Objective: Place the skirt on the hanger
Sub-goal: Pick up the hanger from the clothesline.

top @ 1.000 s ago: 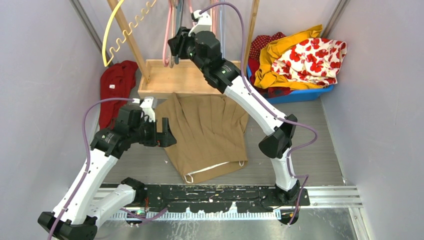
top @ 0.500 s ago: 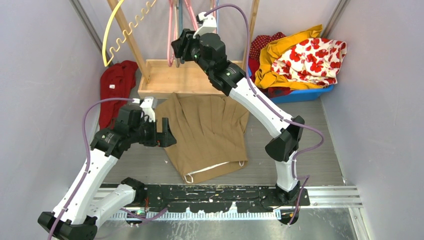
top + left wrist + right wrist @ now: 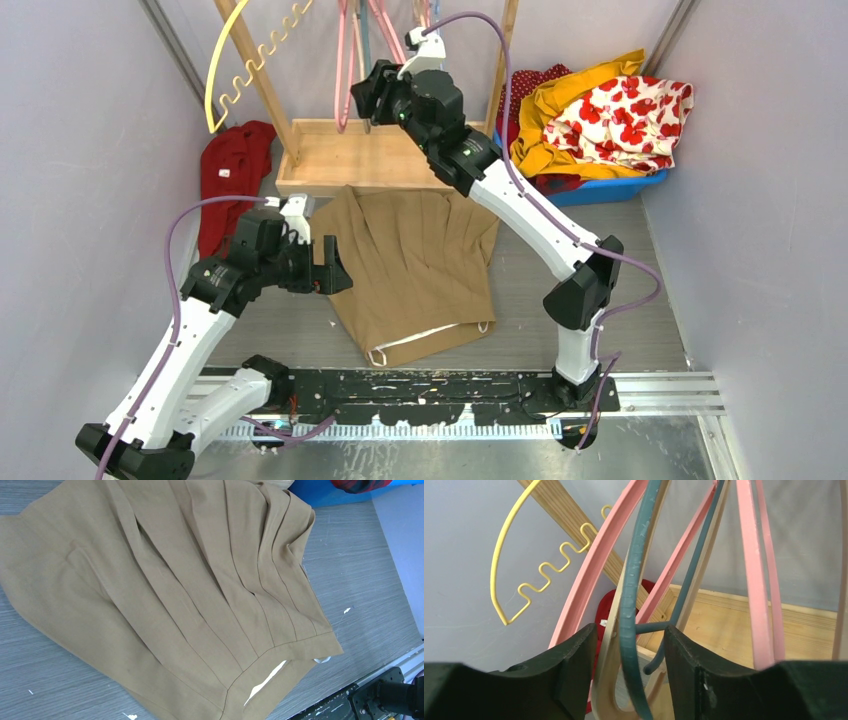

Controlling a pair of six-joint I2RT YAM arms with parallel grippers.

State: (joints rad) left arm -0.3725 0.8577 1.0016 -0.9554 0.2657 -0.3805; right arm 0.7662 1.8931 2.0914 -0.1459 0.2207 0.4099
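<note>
The tan pleated skirt (image 3: 415, 265) lies flat on the table, its waistband toward the near edge; it fills the left wrist view (image 3: 190, 595). My left gripper (image 3: 335, 272) hovers at the skirt's left edge, open and empty; its fingers are out of its wrist view. My right gripper (image 3: 365, 95) is raised at the rack, open, jaws standing either side of a teal hanger (image 3: 631, 610) and a wooden hanger (image 3: 610, 670) without closing on them (image 3: 629, 632). Pink hangers (image 3: 589, 580) hang beside them.
A wooden rack base (image 3: 340, 160) stands behind the skirt. A yellow wire hanger (image 3: 225, 70) hangs at the rack's left. A red garment (image 3: 230, 170) lies at far left. A blue bin (image 3: 600, 188) of clothes sits at back right. A black rail (image 3: 450, 390) runs along the near edge.
My right gripper has moved to the right, further in among the hanging hangers. The left arm and the skirt have not moved.
</note>
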